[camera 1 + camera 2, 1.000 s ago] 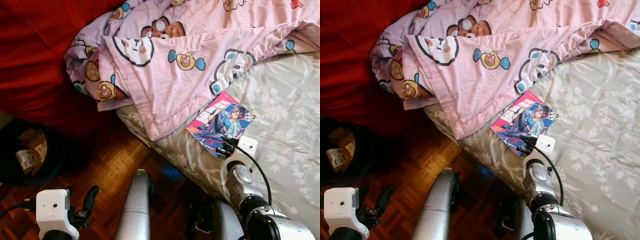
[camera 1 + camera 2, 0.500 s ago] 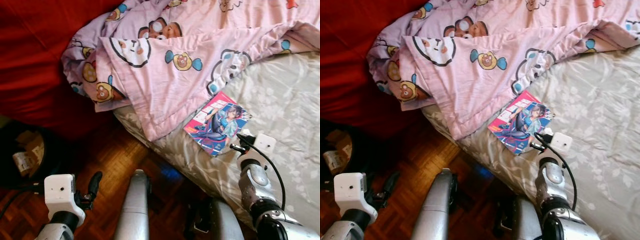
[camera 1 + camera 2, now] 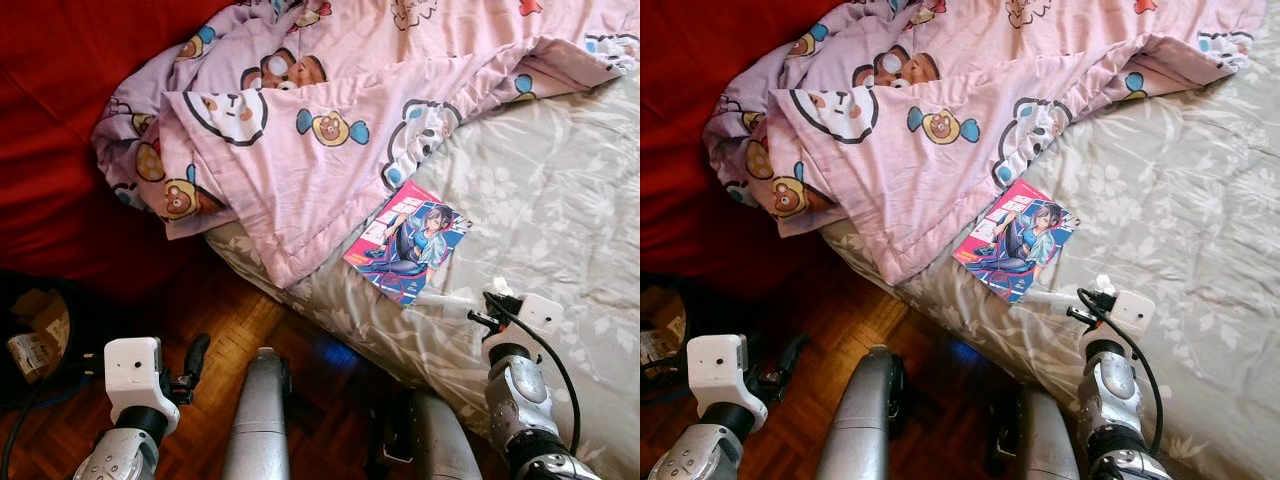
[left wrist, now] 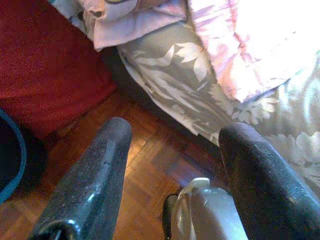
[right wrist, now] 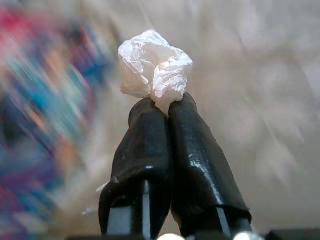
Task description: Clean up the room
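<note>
1. White and crinkled, a small wad of tissue (image 5: 155,67) sits pinched at the very tips of my right jaws (image 5: 167,107), bulging out beyond them.
2. My right jaws are pressed together on that wad, the two black fingers (image 5: 197,155) side by side with no gap showing between them.
3. From my head I see the right jaws (image 3: 490,300) above the bed (image 3: 560,200), just beside the lower corner of a glossy comic book (image 3: 407,240) that lies flat on the sheet.
4. My left jaws (image 4: 172,150) are spread wide and hold nothing; they hang high over the parquet floor (image 4: 145,155), near the edge of the bed.
5. Grey sheet with a pale leaf print covers the mattress; it looks smooth and a little wrinkled.
6. A pink quilt (image 3: 330,130) printed with cartoon bears lies bunched across the upper part of the bed, one folded corner hanging over the edge.
7. A red cover (image 3: 60,150) spreads beside the quilt, and a dark round bin (image 3: 35,325) with cardboard inside stands on the floor below it.
</note>
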Robot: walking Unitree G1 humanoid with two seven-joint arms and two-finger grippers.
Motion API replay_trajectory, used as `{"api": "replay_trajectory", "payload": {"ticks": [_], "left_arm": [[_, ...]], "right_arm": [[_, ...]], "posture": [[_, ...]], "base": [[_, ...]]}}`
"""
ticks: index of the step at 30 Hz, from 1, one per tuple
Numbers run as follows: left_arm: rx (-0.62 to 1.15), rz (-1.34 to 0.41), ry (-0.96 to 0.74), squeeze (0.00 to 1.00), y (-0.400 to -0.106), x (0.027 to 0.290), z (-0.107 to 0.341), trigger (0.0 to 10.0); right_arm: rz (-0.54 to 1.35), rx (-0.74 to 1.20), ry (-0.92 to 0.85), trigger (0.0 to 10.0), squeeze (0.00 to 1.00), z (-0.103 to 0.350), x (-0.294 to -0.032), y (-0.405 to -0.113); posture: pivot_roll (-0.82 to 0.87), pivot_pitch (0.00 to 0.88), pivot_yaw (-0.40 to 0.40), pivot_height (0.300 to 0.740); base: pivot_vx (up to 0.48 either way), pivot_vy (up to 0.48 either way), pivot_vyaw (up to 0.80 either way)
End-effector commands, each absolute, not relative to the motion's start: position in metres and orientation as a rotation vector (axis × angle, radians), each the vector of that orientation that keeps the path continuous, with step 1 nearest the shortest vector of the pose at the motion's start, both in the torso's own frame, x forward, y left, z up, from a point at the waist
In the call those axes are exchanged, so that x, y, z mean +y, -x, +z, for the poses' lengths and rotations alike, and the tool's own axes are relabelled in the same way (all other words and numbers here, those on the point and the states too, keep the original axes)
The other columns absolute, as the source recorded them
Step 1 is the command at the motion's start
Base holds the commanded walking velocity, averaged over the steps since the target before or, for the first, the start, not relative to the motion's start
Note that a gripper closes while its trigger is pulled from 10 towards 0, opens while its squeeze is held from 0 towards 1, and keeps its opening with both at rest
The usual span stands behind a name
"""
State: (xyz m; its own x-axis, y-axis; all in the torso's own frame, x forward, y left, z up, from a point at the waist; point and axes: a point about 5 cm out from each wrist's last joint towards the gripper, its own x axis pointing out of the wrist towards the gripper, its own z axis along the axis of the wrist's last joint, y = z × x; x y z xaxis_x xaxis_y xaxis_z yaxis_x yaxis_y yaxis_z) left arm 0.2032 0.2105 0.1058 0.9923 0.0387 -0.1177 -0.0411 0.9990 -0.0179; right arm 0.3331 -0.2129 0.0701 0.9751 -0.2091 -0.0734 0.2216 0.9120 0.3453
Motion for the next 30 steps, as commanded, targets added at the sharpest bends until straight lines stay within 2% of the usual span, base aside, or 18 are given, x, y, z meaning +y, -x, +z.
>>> {"api": "replay_trajectory", "payload": {"ticks": [1,8,17,22,26,30], "left_arm": [[0.154,0.07,0.005,0.0,-0.197,0.219,0.098,10.0],[0.138,0.078,0.009,0.0,-0.206,0.221,0.093,10.0],[0.124,0.1,0.025,0.0,-0.219,0.226,0.083,10.0],[0.131,0.114,0.039,0.0,-0.22,0.226,0.073,10.0],[0.151,0.128,0.047,0.0,-0.221,0.229,0.064,10.0],[0.201,0.143,0.054,0.0,-0.219,0.232,0.046,10.0]], "right_arm": [[-0.221,-0.003,-0.389,0.0,0.0,0.075,-0.214,-0.333],[-0.158,-0.069,-0.408,0.0,0.0,0.093,-0.205,-0.344],[-0.136,-0.086,-0.351,0.0,0.0,0.097,-0.219,-0.334],[-0.119,-0.101,-0.342,0.0,0.0,0.101,-0.218,-0.329],[-0.131,-0.075,-0.356,0.0,0.0,0.094,-0.217,-0.326],[-0.098,0.031,-0.358,0.0,0.0,0.068,-0.206,-0.314]], "posture": [[0.27,0.429,0.033,0.655],[0.26,0.374,0.02,0.655],[0.21,0.259,-0.014,0.655],[0.2,0.225,-0.022,0.655],[0.19,0.194,-0.027,0.655],[0.17,0.146,-0.032,0.655]], "base": [[0.0,0.0,0.0],[0.0,0.0,0.0],[0.0,0.0,0.0],[0.0,0.0,0.0],[0.0,0.0,0.0],[0.0,0.0,0.0]]}}
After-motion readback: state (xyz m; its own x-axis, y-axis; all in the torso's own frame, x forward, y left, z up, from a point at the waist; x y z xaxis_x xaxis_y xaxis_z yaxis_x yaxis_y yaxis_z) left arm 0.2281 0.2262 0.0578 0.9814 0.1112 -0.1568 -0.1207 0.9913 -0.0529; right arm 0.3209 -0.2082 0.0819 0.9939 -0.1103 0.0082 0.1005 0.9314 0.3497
